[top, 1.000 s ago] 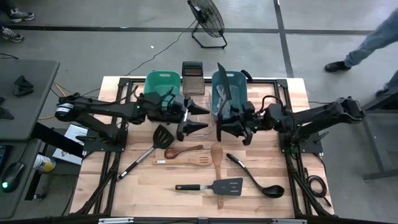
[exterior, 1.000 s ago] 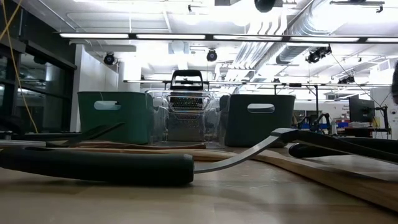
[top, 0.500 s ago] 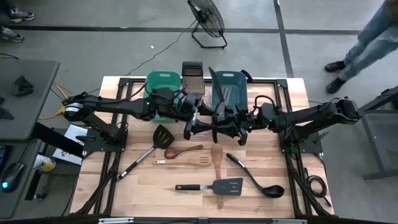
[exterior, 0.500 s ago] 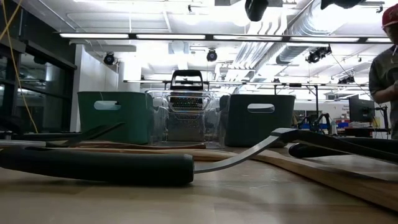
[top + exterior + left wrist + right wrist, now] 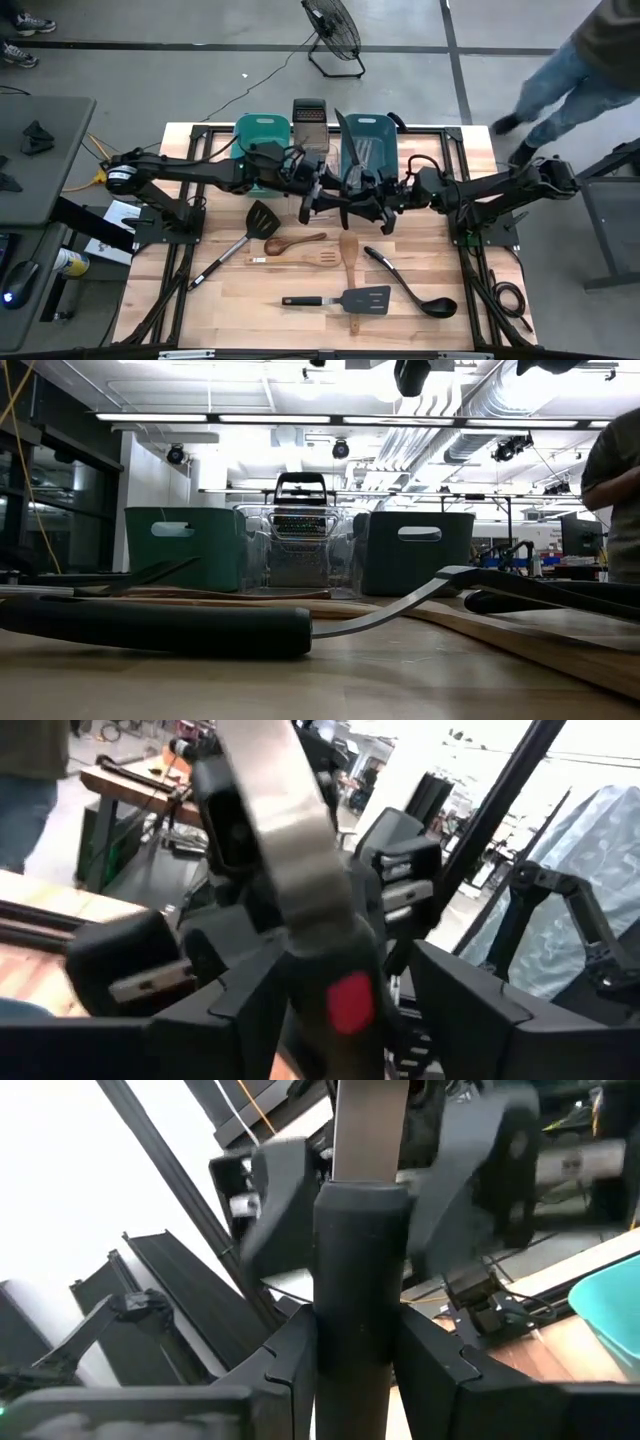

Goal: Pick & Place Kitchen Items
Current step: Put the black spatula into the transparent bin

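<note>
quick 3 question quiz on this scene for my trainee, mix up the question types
1. True or false: the black ladle lies on the table.
2. What does the right hand hold? A) a wooden spoon B) a black-handled metal utensil C) nothing
3. Fill in: between the green tub and the blue tub stands the box ____.

Key: 1 true; 2 B; 3 grater

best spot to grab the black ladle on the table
Judging by the high view, grip the black ladle mid-handle, from straight above with fingers across the shaft. It lies flat and diagonal, bowl toward the near right, and its handle is bare; the wooden spatula lies apart.
</note>
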### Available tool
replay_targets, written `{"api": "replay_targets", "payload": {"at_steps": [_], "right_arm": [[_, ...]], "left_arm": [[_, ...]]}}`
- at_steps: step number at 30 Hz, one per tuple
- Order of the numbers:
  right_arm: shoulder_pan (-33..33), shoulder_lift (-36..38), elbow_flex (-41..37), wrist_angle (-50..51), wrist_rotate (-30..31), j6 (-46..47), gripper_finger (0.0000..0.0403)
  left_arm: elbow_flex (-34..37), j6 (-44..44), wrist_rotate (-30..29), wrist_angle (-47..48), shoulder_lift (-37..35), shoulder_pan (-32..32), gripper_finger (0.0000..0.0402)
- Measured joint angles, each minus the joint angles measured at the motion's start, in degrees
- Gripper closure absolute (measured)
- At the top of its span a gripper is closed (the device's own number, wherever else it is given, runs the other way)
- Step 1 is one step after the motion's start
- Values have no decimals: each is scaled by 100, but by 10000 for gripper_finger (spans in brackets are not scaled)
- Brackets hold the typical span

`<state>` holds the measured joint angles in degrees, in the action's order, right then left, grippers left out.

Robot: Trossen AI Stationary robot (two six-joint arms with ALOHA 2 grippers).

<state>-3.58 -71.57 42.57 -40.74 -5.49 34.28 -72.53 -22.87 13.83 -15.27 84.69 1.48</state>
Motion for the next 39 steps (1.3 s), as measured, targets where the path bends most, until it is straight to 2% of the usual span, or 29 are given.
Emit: {"api": "replay_targets", "payload": {"at_steps": [9, 15, 22, 27, 31, 34, 39], "right_arm": [[-1, 0, 0, -27, 217, -10, 303], [-3, 0, 0, 17, 208, -64, 303], [-3, 0, 0, 117, 277, -7, 299], [1, 27, -2, 299, 408, 396, 200], [0, 249, -1, 794, 227, 682, 133], [-1, 524, 0, 1422, 97, 854, 105], [-1, 1113, 0, 2458, 261, 967, 94]], "left_arm": [[0, -20, -125, 9, -8, 4, 235], [0, -107, -66, 139, -18, 2, 297], [-2, -87, -66, 233, -21, 2, 299], [-2, 13, -92, 425, -21, 2, 303], [0, 17, -320, 852, -108, 62, 307], [0, 13, -637, 1229, -250, 135, 315], [0, -21, -1434, 2261, -528, 305, 321]]}}
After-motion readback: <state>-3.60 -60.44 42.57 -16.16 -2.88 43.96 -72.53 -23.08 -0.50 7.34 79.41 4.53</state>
